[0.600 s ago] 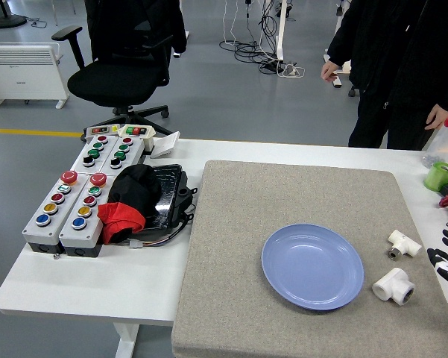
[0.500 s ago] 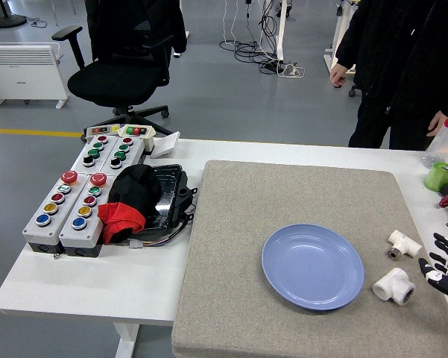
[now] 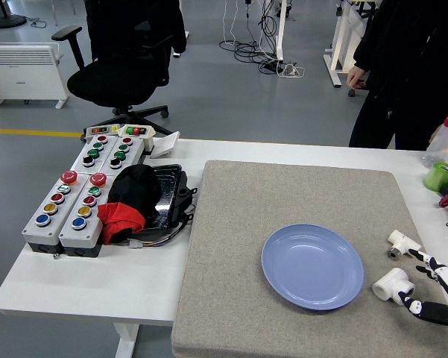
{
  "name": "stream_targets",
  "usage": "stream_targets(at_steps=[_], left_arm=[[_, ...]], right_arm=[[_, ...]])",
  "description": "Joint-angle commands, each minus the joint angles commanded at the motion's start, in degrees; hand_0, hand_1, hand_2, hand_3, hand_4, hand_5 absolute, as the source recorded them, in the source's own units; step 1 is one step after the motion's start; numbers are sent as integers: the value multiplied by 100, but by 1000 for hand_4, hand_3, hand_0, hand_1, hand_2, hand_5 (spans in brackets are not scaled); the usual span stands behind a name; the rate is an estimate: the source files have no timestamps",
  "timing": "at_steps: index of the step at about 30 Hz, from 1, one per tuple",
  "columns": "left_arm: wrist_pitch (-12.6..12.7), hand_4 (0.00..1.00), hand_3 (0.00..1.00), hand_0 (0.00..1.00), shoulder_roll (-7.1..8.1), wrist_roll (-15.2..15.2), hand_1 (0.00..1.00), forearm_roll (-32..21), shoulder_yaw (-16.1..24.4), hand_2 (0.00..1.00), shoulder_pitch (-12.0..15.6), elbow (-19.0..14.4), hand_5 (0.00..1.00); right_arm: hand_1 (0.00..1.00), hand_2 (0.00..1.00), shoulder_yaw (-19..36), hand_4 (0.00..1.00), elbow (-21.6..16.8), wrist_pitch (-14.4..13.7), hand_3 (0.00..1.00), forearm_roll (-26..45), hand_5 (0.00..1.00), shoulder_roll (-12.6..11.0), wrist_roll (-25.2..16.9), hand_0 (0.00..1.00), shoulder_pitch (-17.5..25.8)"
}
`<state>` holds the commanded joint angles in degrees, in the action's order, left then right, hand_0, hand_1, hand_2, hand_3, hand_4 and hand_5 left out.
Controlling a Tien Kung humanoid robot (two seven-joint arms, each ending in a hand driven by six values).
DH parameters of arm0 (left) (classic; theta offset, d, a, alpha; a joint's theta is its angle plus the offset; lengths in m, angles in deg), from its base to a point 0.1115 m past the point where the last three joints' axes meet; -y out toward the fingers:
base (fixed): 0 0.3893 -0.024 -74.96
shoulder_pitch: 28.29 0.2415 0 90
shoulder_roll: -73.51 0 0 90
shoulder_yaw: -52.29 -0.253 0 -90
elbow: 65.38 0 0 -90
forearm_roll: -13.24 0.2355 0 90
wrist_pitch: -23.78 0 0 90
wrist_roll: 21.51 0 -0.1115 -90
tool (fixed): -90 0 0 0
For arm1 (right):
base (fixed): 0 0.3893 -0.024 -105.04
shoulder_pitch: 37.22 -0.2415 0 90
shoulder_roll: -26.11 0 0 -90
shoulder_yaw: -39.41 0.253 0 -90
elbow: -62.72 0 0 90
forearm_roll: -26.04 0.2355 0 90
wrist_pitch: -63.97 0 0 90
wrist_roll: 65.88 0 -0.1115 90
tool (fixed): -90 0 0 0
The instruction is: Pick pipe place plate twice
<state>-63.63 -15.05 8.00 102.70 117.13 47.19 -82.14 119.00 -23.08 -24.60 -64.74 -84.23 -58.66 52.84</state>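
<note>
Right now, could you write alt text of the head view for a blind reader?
The robot's right hand, fingers open, reaches beside two white pipe fittings lying right of an empty blue plate on a grey mat. Button boxes sit left; a person stands behind the table.

A coarse, matt grey felt-like mat (image 3: 298,246) is laid over the smooth white table (image 3: 82,287). On the mat, a glossy blue plate (image 3: 312,265) is seen, and right of it two smooth white plastic pipe fittings (image 3: 392,284) (image 3: 403,242). Left of the mat, grey plastic button boxes (image 3: 63,216) with shiny coloured caps are set beside black and red cloth (image 3: 130,198).
</note>
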Motion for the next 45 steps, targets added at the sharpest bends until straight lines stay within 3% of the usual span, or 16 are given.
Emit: stream_targets(at_steps=[9, 22, 23, 28, 29, 40, 45], left_arm=[[1, 387, 551, 648, 6, 10, 630, -11, -4, 635, 2, -4, 998], [3, 387, 551, 649, 10, 15, 629, 40, 36, 634, -4, -3, 998], [2, 387, 550, 649, 11, 15, 628, 41, 37, 634, -4, -3, 998], [-3, 387, 550, 649, 11, 21, 628, 63, 50, 634, -8, -5, 998], [-3, 387, 550, 650, 11, 21, 628, 68, 54, 633, -8, -5, 998], [-1, 387, 550, 649, 6, 15, 628, 107, 82, 633, -7, 1, 998], [2, 387, 550, 649, 10, 9, 627, 108, 84, 633, -10, 4, 998]], right_arm=[[913, 978, -265, 747, 30, -15, 935, -66, 308, 16, 33, 971, -73], [893, 975, -530, 751, 410, -417, 918, -539, 294, 186, 21, 946, -332], [576, 696, -529, 619, 421, -416, 741, -568, 53, 185, -7, 487, -336], [576, 696, -448, 619, 496, -339, 741, -917, 53, 185, -378, 487, -340], [419, 553, -433, 576, 498, -333, 659, -940, 2, 182, -431, 254, -338], [395, 534, -329, 545, 508, -296, 622, -931, 2, 162, -555, 205, -313], [390, 531, -435, 538, 128, -541, 608, -770, 2, 107, -715, 199, -352]])
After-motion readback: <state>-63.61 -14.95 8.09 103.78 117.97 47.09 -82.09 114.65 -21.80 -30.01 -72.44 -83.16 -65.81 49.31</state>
